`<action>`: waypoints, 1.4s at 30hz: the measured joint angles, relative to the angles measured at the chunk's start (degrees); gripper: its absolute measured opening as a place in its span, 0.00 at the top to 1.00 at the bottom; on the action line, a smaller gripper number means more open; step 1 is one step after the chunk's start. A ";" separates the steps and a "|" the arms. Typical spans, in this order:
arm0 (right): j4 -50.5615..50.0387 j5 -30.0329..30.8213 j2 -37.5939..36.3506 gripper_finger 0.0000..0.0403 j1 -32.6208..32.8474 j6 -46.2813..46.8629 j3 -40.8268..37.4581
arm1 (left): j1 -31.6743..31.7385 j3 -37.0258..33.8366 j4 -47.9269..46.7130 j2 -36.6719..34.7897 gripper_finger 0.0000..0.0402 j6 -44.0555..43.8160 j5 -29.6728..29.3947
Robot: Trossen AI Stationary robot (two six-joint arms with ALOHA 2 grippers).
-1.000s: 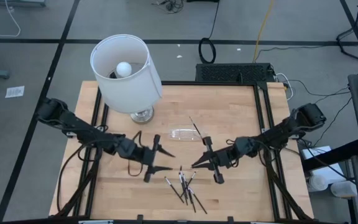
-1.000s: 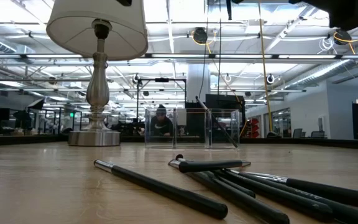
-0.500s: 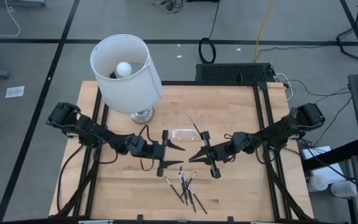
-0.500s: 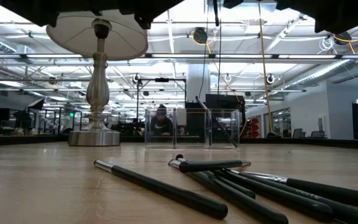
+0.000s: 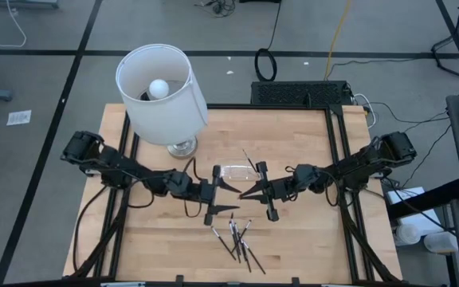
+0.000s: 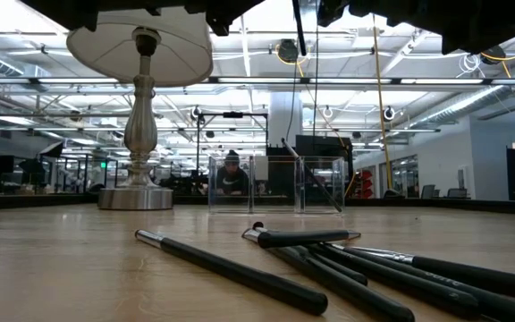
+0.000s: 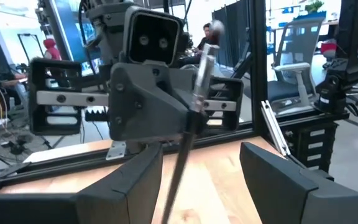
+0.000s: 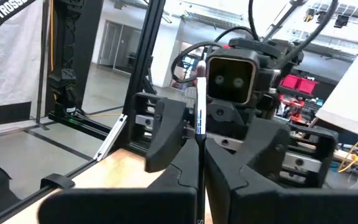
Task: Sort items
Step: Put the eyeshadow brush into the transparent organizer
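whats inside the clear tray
One dark stick leans in the tray, its end poking past the rim. The near edge is hidden by the two pincers above.

sticks on table (image 5: 237, 239): about six, overlapping, count unsure
stick held by right gripper (image 8: 199, 118): one
stick in tray (image 5: 249, 165): one
lamp (image 5: 163, 92): one
clear tray (image 5: 234, 171): one

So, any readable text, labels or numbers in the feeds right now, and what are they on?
"TROSS", cut off by the frame edge, white letters on a dark frame bar in the right wrist view.
Nothing else legible: no print shows on the lamp or clear tray, and the marks on the held stick are too small to read.
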 joint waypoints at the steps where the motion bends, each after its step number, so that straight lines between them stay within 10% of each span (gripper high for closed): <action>1: 0.00 0.02 0.00 1.00 0.00 0.00 0.00 | 0.37 0.16 0.06 0.00 0.44 -0.03 0.80; 22: 0.46 2.67 0.00 1.00 -1.38 -0.33 0.02 | 5.02 0.25 0.81 0.00 0.46 -2.55 6.58; 42: -0.37 2.39 -0.07 1.00 -1.40 -0.26 0.04 | 5.24 0.25 -1.10 -0.09 0.97 2.06 9.44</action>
